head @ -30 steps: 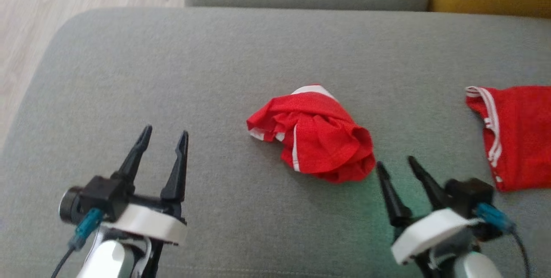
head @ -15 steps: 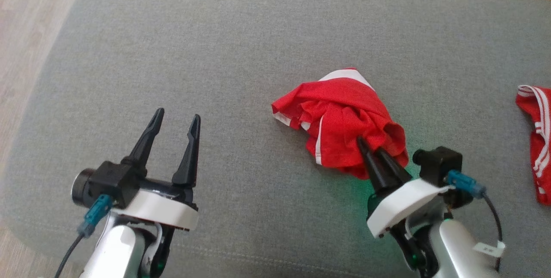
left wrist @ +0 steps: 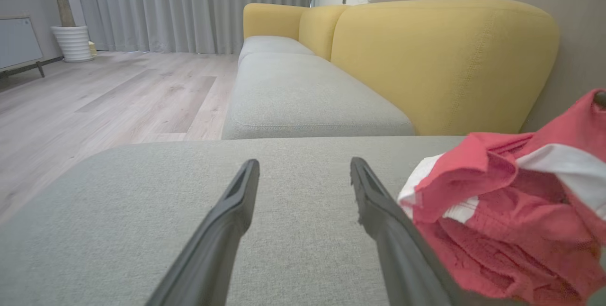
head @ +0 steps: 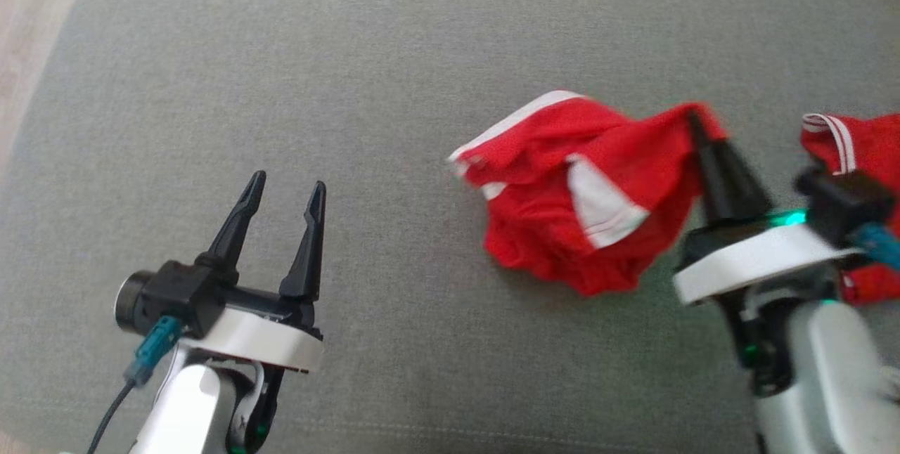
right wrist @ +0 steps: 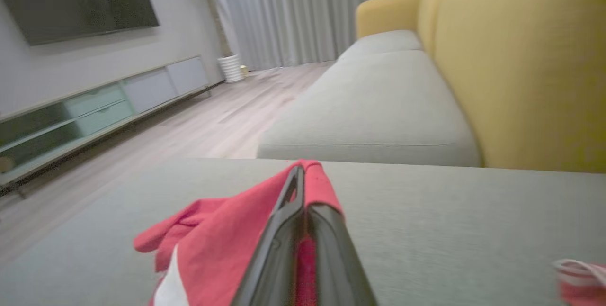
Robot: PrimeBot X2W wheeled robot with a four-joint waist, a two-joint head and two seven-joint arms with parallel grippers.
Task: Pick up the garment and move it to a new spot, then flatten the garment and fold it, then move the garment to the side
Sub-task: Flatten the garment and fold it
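Note:
A crumpled red garment (head: 562,187) with white trim lies on the grey sofa cushion (head: 351,88), one edge pulled up to the right. My right gripper (head: 696,120) is shut on that raised edge, and in the right wrist view red cloth (right wrist: 227,235) drapes left from the closed fingers (right wrist: 289,202). Far to the left of the garment my left gripper (head: 285,190) rests low over the cushion, open and holding nothing. In the left wrist view the garment (left wrist: 511,211) bunches just right of the open fingers (left wrist: 378,202).
A second red garment with white stripes (head: 858,152) lies at the cushion's right edge, partly behind my right wrist. Another grey seat cushion (left wrist: 307,93) and a yellow sofa back (left wrist: 440,59) lie beyond. Wooden floor (left wrist: 94,102) runs past the cushion's left edge.
My right gripper reached into the garment, shut on its edge and lifted it up and to the right, stretching the cloth. The head camera has shifted. The left gripper stays open and still.

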